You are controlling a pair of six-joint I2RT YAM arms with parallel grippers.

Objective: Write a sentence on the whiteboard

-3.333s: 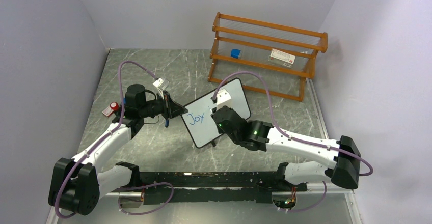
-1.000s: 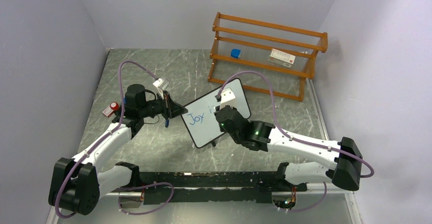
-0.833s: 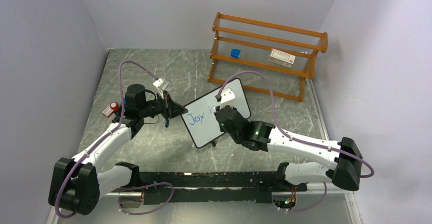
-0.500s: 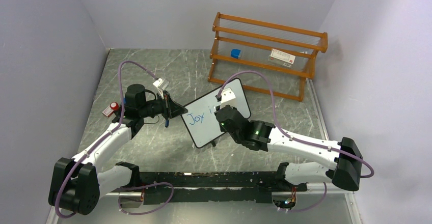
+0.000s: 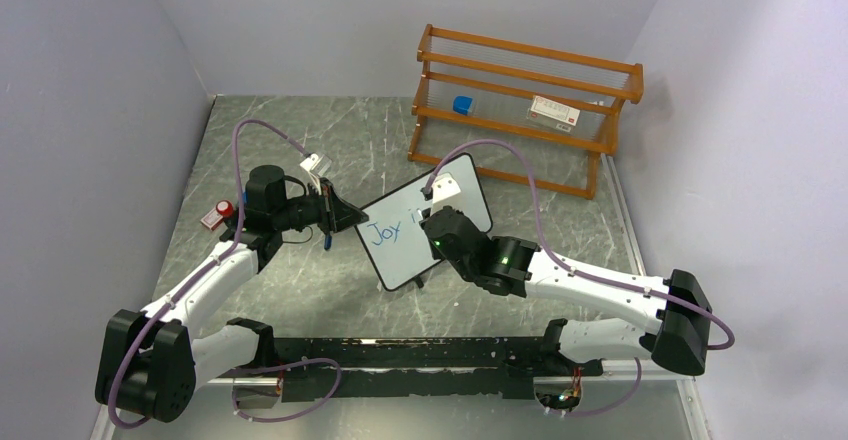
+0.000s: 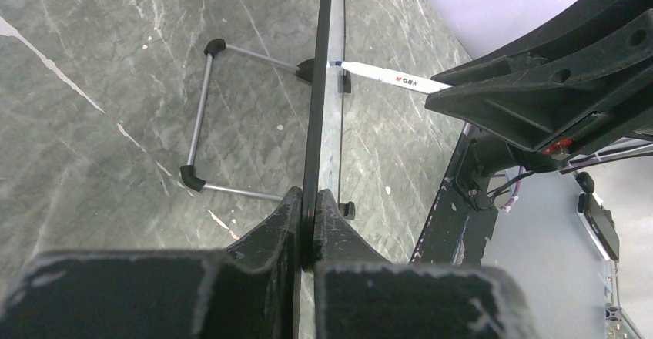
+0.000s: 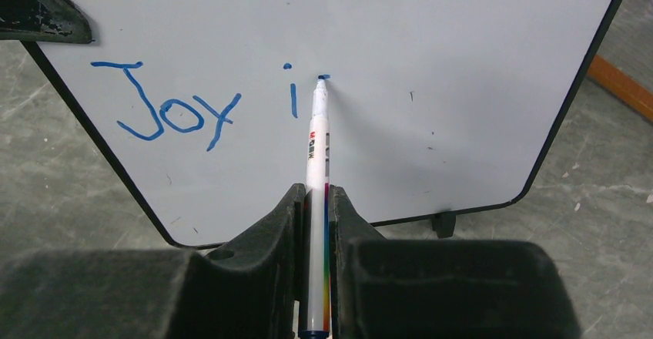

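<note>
The right gripper (image 7: 316, 194) has its two black fingers clamped on a marker (image 7: 316, 150). The marker is a slim white barrel with a rainbow stripe and small print, and it runs straight out between the fingers. Its blue tip touches the whiteboard (image 7: 462, 62) at the start of a short blue stroke. The sentence (image 7: 181, 112) is unfinished: it reads "Joy i" in loose blue handwriting, with only that small dash after it beside the tip.

The left gripper (image 6: 308, 200) is pinched shut on the board's thin black frame at its left edge. In the left wrist view the board appears edge-on as a narrow dark line running away from the fingers.

There is one board, a smooth white rectangle with rounded corners and little black feet. A bent wire leg (image 6: 202, 115) with black caps at its two corners sits behind it on the table (image 5: 300, 140). The table has a grey-green, marble-like surface with pale veins.

Well beyond the board, by the far wall, stands one orange wooden rack (image 5: 525, 100) made of slatted rails. It holds two small things, a blue block (image 5: 462, 105) and a white box with a red label (image 5: 554, 111). One small red-capped object (image 5: 218, 212) lies on the table near the left arm, too small to identify.
</note>
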